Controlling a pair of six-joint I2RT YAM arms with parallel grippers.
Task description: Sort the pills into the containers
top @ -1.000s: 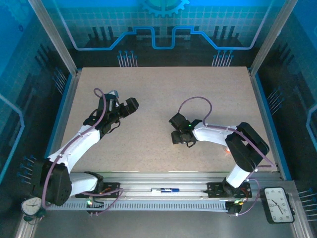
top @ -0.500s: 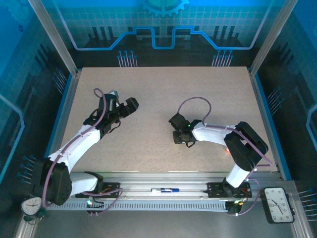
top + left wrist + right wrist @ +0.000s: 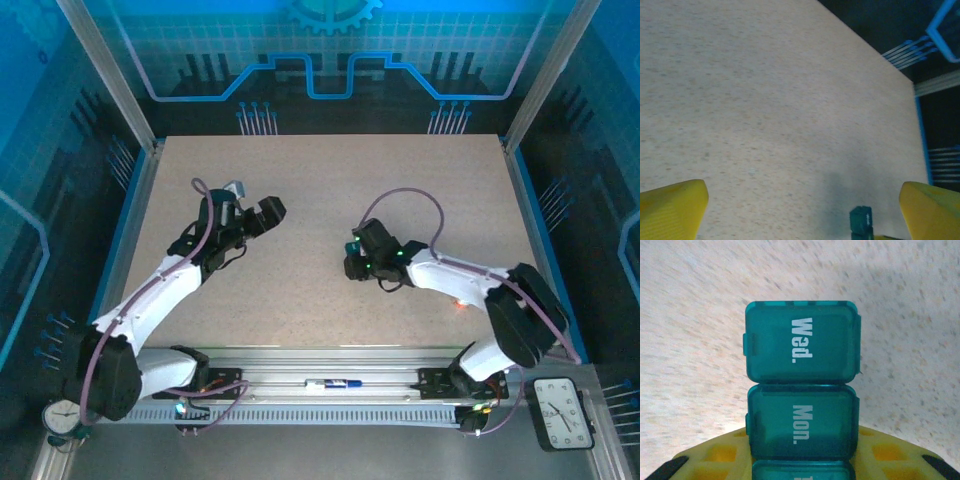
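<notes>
Beige speckled desk, blue-lit cage all round. Starting at the left of the overhead view: the left tool hangs over the desk's left half with its yellow fingers spread wide and nothing between them.

Just right of centre, the right tool is clamped shut on the teal pill box. On its wrist view the box sticks out away from the tool, with the "Wed." lid furthest out, "Mon." behind it, and a third lid cut off at the bottom edge. The lids I can see look closed. I can't tell whether the box is lifted or resting on the desk.

My read is that this step is getting the box placed for loading. The grip is on one end only, so the far end acts as a lever. I'd move slowly, keep the box level with the lids up, and put it down flat somewhere both arms can reach. Then something has to pop those lids.

As for clutter, there's a small dial at lower left, a pen on the front rail, and a clock at lower right. All of these are off the desk. Nothing sits between the two tools, which are well apart. I'd only watch the purple cable looping above the right wrist.
</notes>
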